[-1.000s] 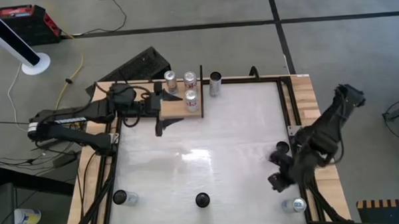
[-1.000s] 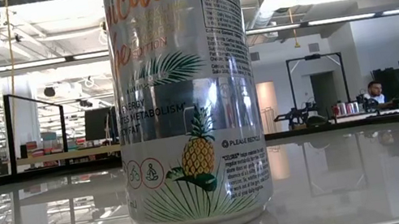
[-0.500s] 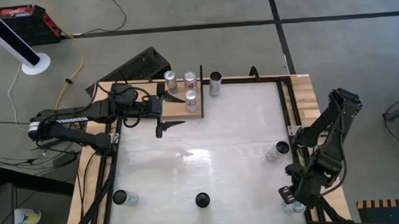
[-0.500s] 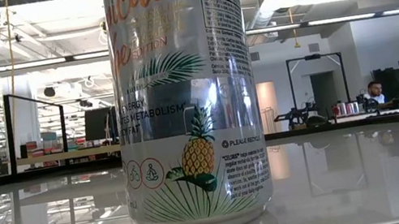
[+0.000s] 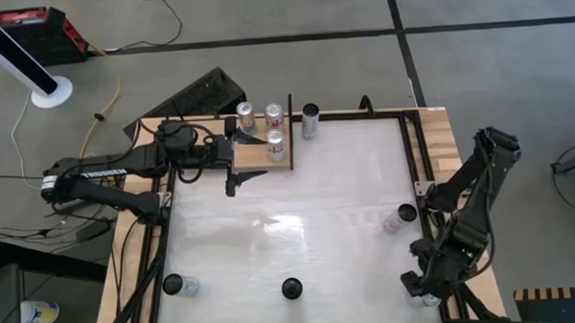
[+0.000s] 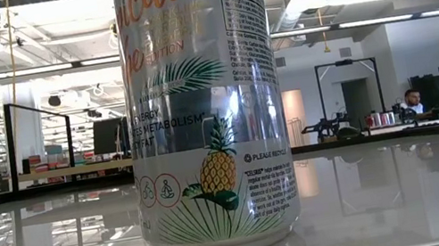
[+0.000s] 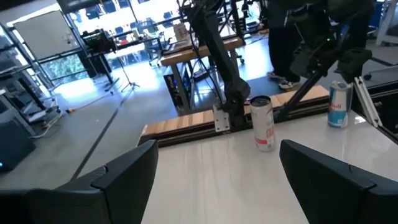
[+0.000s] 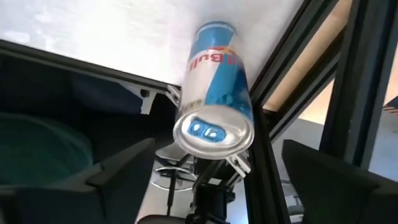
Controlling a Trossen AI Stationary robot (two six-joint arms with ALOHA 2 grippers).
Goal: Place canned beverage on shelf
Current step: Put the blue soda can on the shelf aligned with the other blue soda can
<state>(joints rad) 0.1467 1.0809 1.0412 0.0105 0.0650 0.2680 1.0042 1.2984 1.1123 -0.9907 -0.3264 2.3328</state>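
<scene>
Both grippers' jaws stood wide apart and held nothing when we looked: the right gripper (image 5: 421, 289) hung over the blue-and-silver can (image 8: 214, 99) at the table's near right corner, that can standing free between its fingers (image 8: 115, 171) in the right wrist view, while the left gripper (image 5: 240, 171) waited just beside the shelf (image 5: 251, 157), where three cans (image 5: 274, 133) stood. From above we saw only part of the corner can under the right arm, and the low view gave us only a pineapple-printed can (image 6: 204, 107) cut off at the top.
</scene>
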